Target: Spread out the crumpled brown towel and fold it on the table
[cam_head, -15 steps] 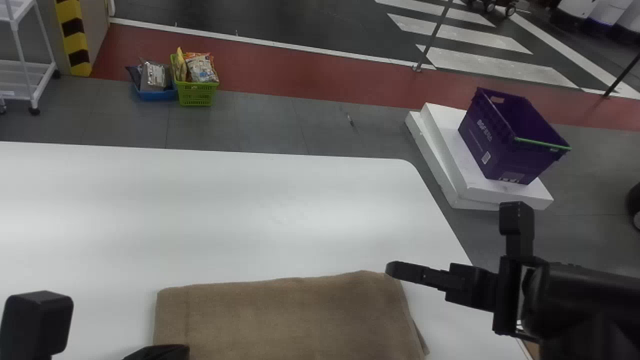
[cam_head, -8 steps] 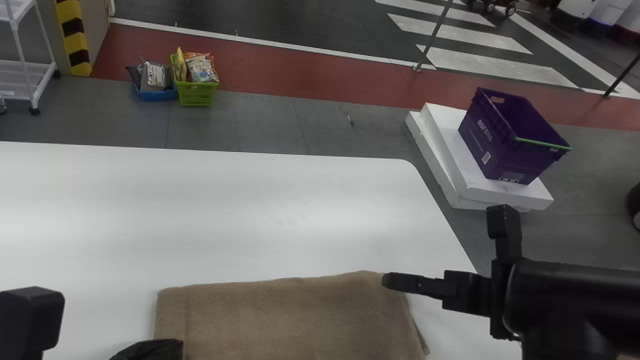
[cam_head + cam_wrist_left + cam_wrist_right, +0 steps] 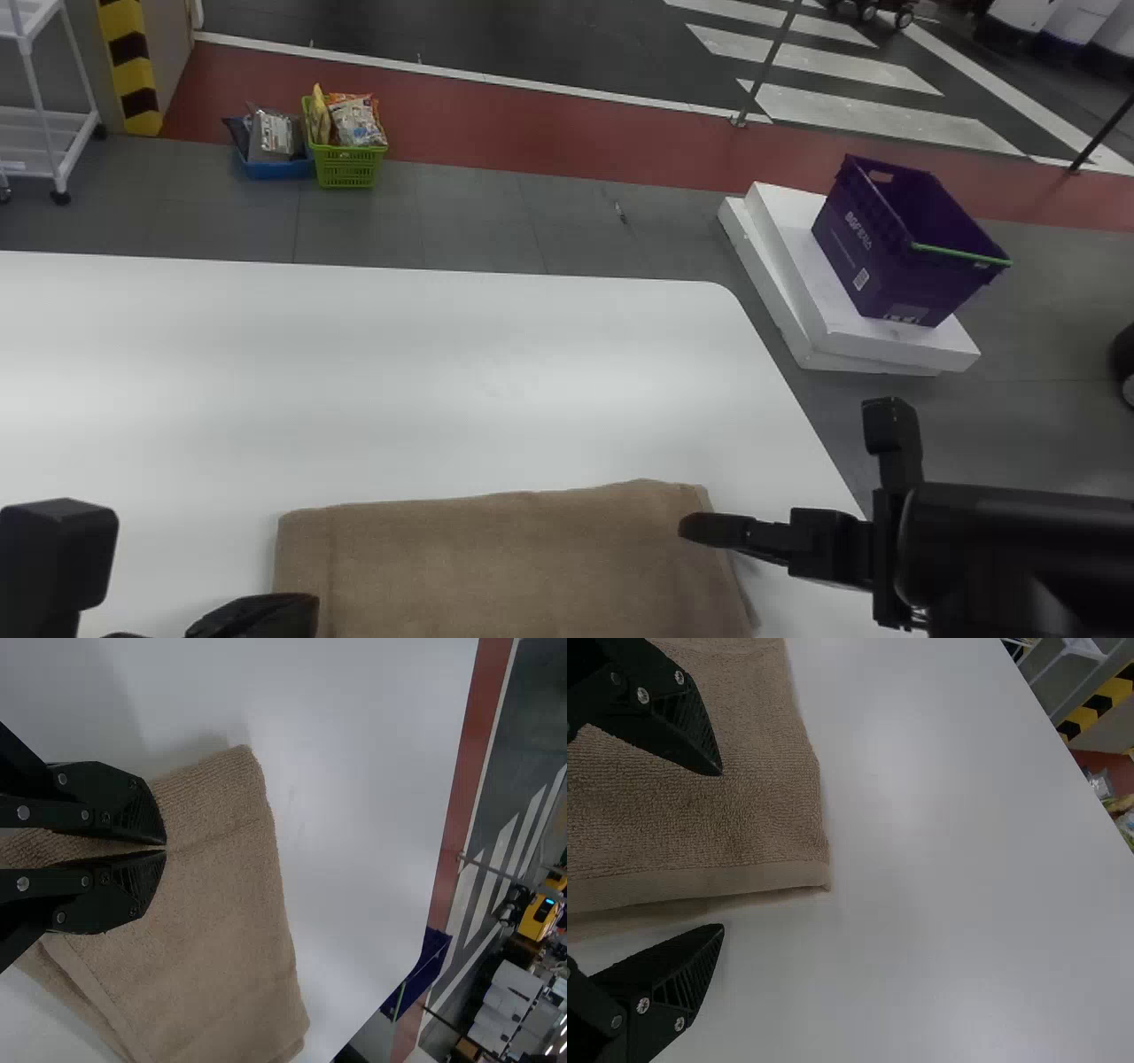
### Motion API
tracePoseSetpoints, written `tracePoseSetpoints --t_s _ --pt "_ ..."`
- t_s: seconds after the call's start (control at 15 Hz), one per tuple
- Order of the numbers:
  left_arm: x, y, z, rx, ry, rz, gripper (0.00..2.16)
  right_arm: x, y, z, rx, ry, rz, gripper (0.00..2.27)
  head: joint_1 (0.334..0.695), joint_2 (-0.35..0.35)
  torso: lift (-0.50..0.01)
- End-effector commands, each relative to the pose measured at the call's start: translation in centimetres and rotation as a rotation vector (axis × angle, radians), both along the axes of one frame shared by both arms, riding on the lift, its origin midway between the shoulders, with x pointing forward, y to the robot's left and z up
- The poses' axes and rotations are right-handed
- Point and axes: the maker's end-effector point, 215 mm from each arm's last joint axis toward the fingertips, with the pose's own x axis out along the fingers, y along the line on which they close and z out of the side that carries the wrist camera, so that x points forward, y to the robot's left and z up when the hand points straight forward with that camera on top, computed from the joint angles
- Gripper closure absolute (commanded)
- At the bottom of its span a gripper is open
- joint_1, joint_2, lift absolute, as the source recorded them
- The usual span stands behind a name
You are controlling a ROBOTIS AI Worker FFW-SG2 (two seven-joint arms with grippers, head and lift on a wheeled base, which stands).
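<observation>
Two grippers are flanking the brown towel (image 3: 514, 567), which is lying as a fairly flat, layered rectangle on the near part of the white table (image 3: 399, 381), so the spreading is probably giving way to folding or tidying. The left gripper (image 3: 166, 848) is keeping its fingers pressed together, tips meeting over the towel near its left side, with no cloth visibly pinched; it is perhaps serving as a blunt weight or smoother, or simply waiting there. The right gripper (image 3: 723, 849) is holding its fingers spread at the towel's right side, one finger (image 3: 682, 718) hovering over the cloth and the other (image 3: 673, 983) lying beyond the hem (image 3: 700, 886), over bare table. That straddling is likely setting up a pinch on the edge near the far corner (image 3: 819, 873), where closing too high is risking a miss or catching just one layer
</observation>
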Motion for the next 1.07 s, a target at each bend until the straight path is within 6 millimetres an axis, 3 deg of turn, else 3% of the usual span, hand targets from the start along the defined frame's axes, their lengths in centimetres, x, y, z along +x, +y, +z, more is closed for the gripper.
tracePoseSetpoints --t_s 0.0,0.33,0.47,0.6,0.73,1.0 --pt "0.1 0.3 -0.1 0.006 0.000 0.003 0.99 0.6 1.2 -0.2 0.010 0.005 0.025 0.26 0.695 -0.350 -0.127" --pt "0.0 0.7 -0.1 0.006 0.002 0.009 0.99 0.9 3.0 -0.9 0.018 0.022 0.061 0.27 0.695 -0.350 -0.127" --pt "0.1 0.8 -0.2 0.010 0.001 0.012 0.99 0.6 3.1 -1.0 0.029 0.024 0.066 0.51 0.695 -0.350 -0.127" --pt "0.1 0.5 -0.2 0.005 0.003 0.009 0.99 0.4 3.5 -1.0 0.048 0.026 0.075 1.09 0.695 -0.350 -0.127" --pt "0.0 0.4 -0.2 0.005 0.003 0.006 0.99 0.5 3.9 -0.8 0.064 0.020 0.082 1.48 0.695 -0.350 -0.127" --pt "-0.2 0.4 -0.1 0.005 0.002 0.004 0.99 0.9 5.6 0.4 0.124 -0.015 0.116 1.62 0.695 -0.350 -0.127"
